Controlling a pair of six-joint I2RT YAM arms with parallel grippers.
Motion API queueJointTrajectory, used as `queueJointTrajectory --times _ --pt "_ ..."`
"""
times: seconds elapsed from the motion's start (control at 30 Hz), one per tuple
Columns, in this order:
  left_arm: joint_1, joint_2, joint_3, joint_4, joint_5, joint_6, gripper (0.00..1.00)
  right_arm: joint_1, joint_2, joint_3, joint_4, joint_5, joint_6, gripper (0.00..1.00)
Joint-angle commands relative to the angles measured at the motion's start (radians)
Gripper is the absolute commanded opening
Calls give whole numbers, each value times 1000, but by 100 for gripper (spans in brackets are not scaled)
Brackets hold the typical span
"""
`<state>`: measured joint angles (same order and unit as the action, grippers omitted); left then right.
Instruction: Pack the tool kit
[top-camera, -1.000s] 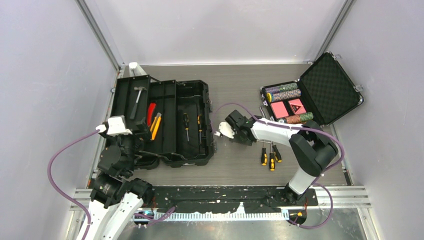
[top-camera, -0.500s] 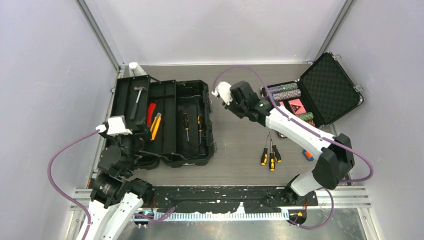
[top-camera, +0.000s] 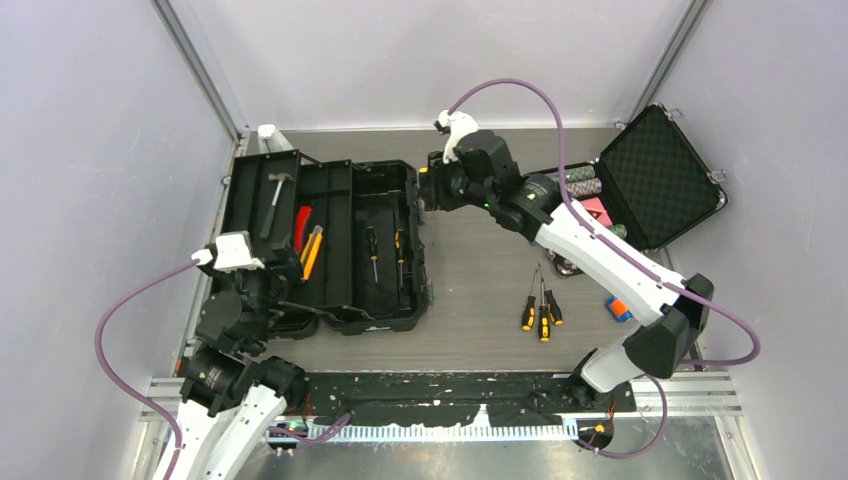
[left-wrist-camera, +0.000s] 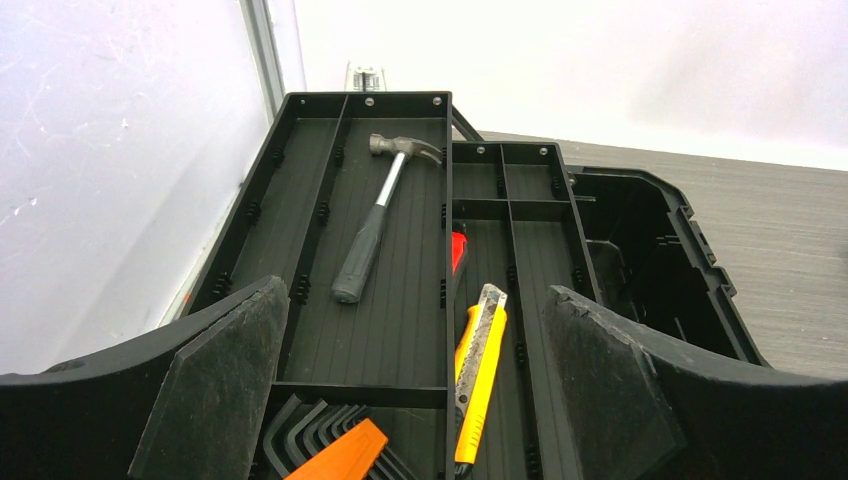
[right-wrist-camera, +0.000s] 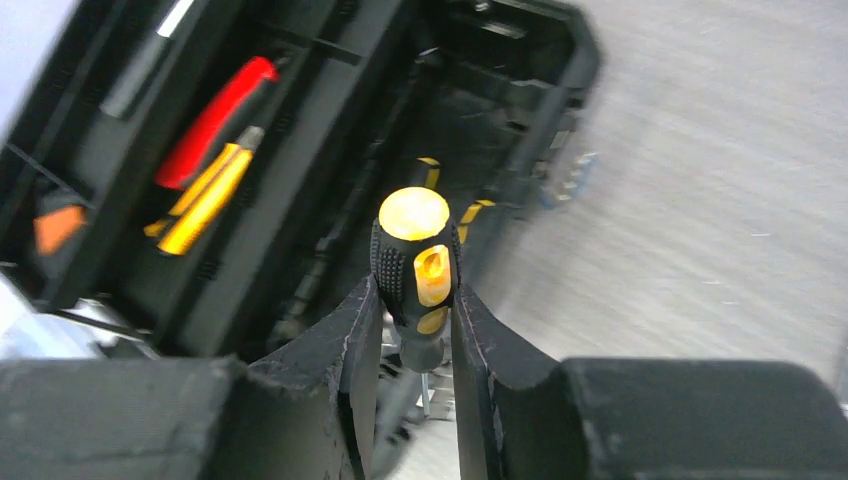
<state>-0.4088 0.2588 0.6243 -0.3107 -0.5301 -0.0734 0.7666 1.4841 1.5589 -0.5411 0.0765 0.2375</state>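
Toolbox lies open on the table, straight ahead of the left gripper and just past the tips of the right gripper. The left gripper's fingers are spread wide with nothing between them. Farther ahead of it, the hammer lies in a lid tray. Nearer, and a little right of its midline, is a yellow utility knife. Closest of all, low between the fingers, sits a set of hex keys in an orange holder.

The right gripper pinches a yellow-and-black screwdriver by its handle, the rounded butt pointing away from the wrist, at the right wall of the toolbox. Ahead of this gripper and to its left, the red pliers rest in a tray. Two more screwdrivers lie in the deep bin near its tips. Behind it, beside its own arm, three loose screwdrivers lie on the table. A foam-lined case of poker chips stands open farther back on its right.
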Motion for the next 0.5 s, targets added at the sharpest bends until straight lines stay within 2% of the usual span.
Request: queueJointTrajectory --times 0.0,0.23,0.47 --pt "7 -7 -4 54 -1 3 99 45 91 38 139 -115 322 5" --pt "7 -22 -11 65 -13 6 100 91 270 22 248 -90 470 6" --pt "7 -27 -11 67 -13 7 99 119 463 76 241 28 482 13"
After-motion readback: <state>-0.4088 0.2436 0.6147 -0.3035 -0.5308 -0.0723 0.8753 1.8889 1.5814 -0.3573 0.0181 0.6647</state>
